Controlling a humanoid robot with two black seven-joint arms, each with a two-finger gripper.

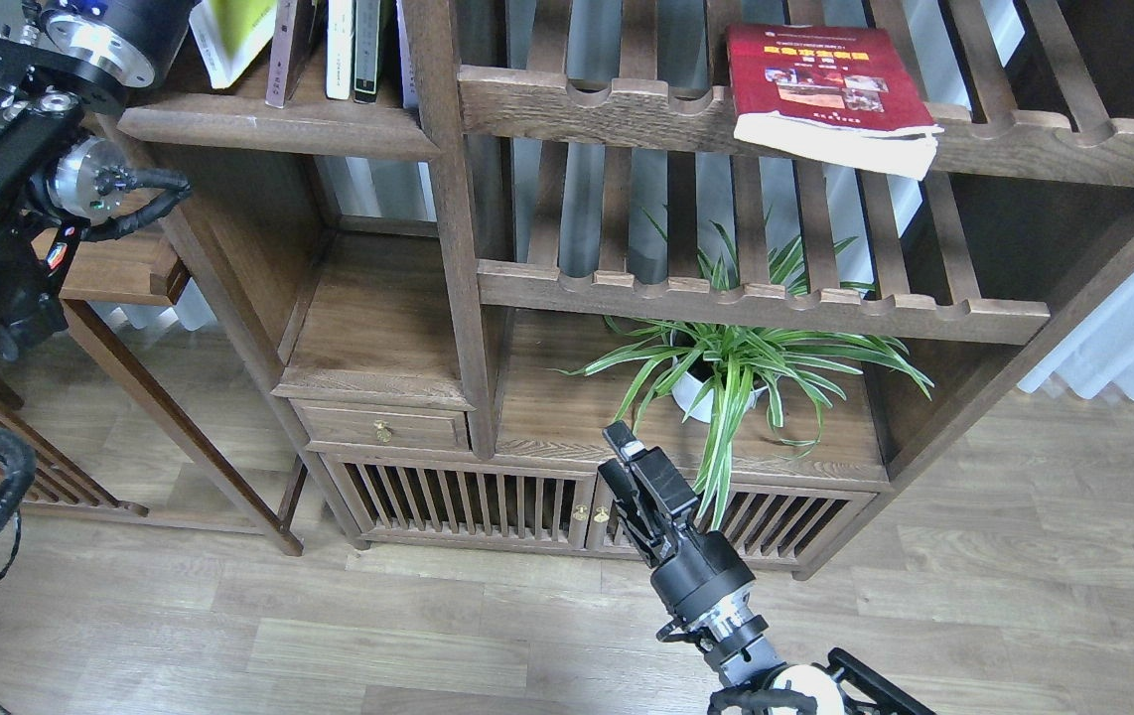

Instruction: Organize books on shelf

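A thick red book (825, 84) with small cover photos lies flat on the upper slatted rack, its pages facing front. The yellow-green book (229, 30) leans tilted at the top left, above the solid dark-brown shelf (279, 127). Its upper part is cut off by the frame. Several upright books (339, 50) stand on that shelf beside it. My left arm's wrist (95, 40) reaches up next to the yellow-green book, and its gripper is beyond the top edge. Low in front of the cabinet my right gripper (624, 462) points up, shut and holding nothing.
A potted spider plant (726, 367) stands on the low board just beyond my right gripper. A lower slatted rack (756, 303) spans above it. A small drawer (383, 429) and slatted cabinet doors (468, 501) lie below. A side table (115, 268) stands at left.
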